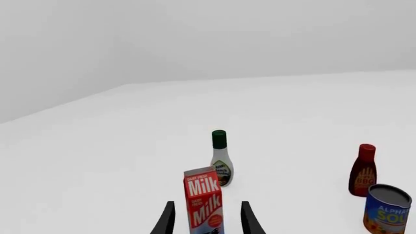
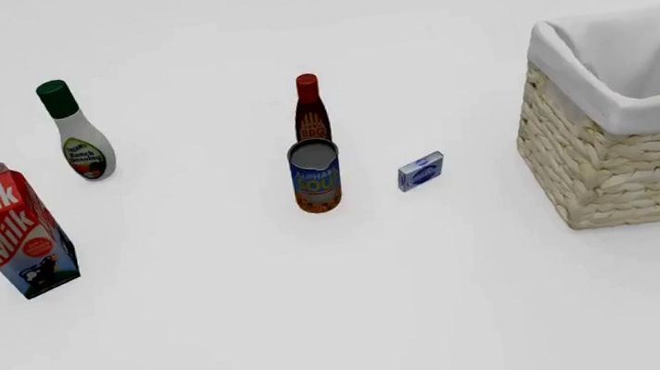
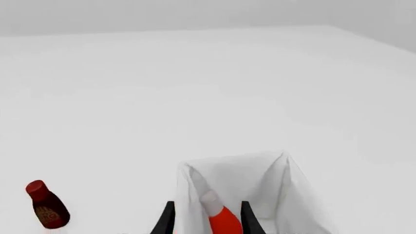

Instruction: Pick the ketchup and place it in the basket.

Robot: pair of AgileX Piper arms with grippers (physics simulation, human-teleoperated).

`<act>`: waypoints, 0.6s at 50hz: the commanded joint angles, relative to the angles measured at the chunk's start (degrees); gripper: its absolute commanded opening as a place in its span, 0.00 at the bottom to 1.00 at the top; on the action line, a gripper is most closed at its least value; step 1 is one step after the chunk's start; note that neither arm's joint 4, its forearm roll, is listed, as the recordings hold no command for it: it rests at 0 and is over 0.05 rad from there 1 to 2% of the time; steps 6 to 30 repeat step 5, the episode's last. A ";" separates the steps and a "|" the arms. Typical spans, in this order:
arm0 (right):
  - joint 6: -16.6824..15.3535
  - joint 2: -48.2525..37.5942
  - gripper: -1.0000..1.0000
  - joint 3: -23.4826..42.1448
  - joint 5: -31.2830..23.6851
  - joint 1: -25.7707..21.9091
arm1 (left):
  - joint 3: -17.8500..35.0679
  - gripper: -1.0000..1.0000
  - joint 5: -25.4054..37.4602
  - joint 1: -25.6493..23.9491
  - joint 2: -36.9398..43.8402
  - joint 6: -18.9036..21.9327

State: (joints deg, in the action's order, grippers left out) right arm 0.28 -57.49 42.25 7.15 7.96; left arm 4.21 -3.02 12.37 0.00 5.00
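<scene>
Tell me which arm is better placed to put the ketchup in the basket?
Right. The right pincer is open and empty above the basket, with the ketchup already inside the basket. The left pincer faces the milk carton.

Milk carton (image 2: 8, 231): "Milk" twice. Soup can (image 1: 387, 209): "ALPHA SOU", cut off. Other labels too small.

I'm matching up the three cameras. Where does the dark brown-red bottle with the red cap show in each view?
Left wrist view: the dark bottle is at the right, just behind the soup can.
Front view: centre, directly behind the same can.
Right wrist view: lower left corner.
Shared landmark: the soup can, in the left wrist and front views only.
</scene>
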 commanded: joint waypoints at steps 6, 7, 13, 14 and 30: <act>-1.22 8.61 1.00 -5.74 -0.52 -1.81 | 0.32 1.00 0.31 0.10 0.00 -0.56; -1.22 8.61 1.00 -5.74 -0.52 -1.81 | 0.32 1.00 0.31 0.10 0.00 -0.56; -1.22 8.61 1.00 -5.74 -0.52 -1.81 | 0.32 1.00 0.31 0.10 0.00 -0.56; -1.22 8.61 1.00 -5.74 -0.52 -1.81 | 0.32 1.00 0.31 0.10 0.00 -0.56; -1.22 8.61 1.00 -5.74 -0.52 -1.81 | 0.32 1.00 0.31 0.10 0.00 -0.56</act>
